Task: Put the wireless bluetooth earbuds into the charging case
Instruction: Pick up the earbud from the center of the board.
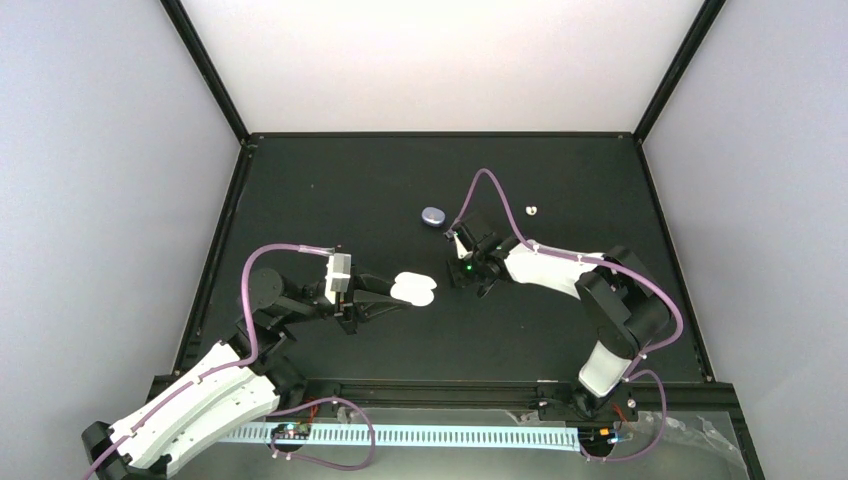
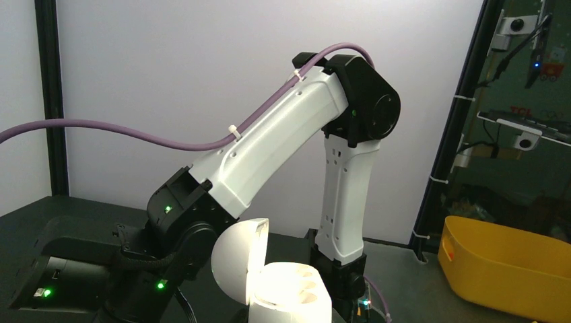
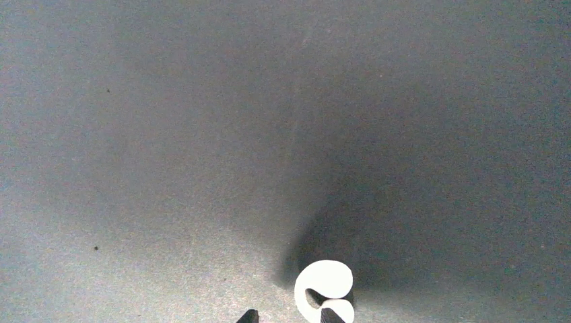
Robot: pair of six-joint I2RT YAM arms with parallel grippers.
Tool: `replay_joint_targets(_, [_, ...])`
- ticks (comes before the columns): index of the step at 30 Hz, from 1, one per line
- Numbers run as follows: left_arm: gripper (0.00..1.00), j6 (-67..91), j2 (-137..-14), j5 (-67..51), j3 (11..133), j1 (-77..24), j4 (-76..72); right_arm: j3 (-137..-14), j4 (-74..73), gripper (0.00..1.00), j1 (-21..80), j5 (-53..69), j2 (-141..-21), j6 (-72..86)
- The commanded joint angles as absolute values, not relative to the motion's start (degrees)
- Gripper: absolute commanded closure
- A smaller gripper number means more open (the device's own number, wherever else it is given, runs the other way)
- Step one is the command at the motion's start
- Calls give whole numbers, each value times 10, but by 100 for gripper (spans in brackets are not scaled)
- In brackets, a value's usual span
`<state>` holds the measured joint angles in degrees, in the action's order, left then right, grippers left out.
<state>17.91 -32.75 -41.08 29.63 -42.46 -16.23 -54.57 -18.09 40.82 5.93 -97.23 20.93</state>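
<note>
— Earbuds: we find two of them, both white. But we go from the left side, yes?

— Yes. At the left, the left gripper (image 1: 396, 292) is clenched on the white charging case (image 1: 418, 290). In its wrist view the case stands open, the lid is up, and two hollows show in the bottom half.

— Then, a little toward the back, the purple case (image 1: 432, 215) lies closed on the table (image 1: 330, 190), apart from the white one.

— And the right gripper (image 3: 288, 315)?

— It is just to the right of the open case, near but apart. Its jaws stand a little apart, and a white earbud (image 3: 328, 276) sits at the tips, against one finger. Whether it is pinched or only touched, we cannot tell.

— Farther right, the second white earbud (image 1: 533, 210) lies alone on the table, well apart from both cases.
</note>
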Motion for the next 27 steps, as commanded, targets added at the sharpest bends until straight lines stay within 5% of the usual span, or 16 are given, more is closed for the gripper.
replay_joint_targets(1, [98, 171, -327, -405, 300, -428, -163, -552, -191, 77, 409, 1, -975, 206])
replay_joint_targets(27, [98, 173, -330, -406, 299, -427, -167, -539, -193, 99, 409, -52, -935, 207])
